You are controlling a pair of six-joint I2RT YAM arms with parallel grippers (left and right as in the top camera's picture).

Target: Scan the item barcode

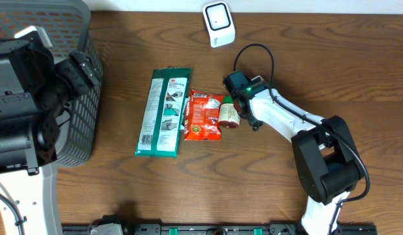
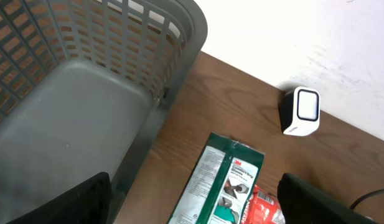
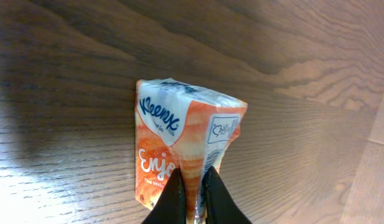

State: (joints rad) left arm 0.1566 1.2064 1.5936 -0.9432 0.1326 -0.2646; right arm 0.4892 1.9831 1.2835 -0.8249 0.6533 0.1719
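Observation:
My right gripper is shut on an orange and white Kleenex tissue pack, pinching its thin edge low over the wooden table. From overhead the gripper and the pack sit beside a red packet. The white barcode scanner stands at the table's far edge, apart from the pack, and also shows in the left wrist view. My left gripper hangs open and empty by the grey basket. No barcode shows on the pack.
A long green 3M gloves packet lies left of the red packet and shows again below the left gripper. The grey basket fills the table's left end. A black cable loops behind the right arm.

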